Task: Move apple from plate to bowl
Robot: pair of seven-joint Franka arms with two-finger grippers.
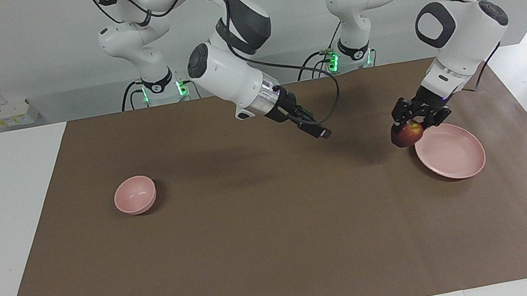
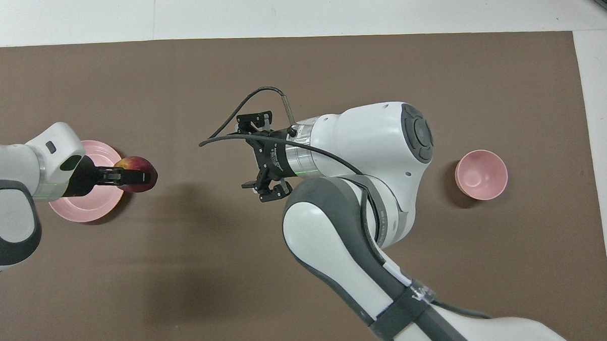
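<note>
Currently, your left tool (image 1: 419, 116) grips the apple (image 1: 407, 134) beside the plate (image 1: 455, 157); right tool (image 1: 317, 130) open mid-counter; next, handover toward the bowl (image 1: 135, 194).

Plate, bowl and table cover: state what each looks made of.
Plate: matte pale pink, probably plastic or fibre composite; no glaze shine.
Bowl: same matte pink, likely the same material.
Table cover: flat brown sheet with sharp cut edges, seemingly kraft paper or thin board.
</note>
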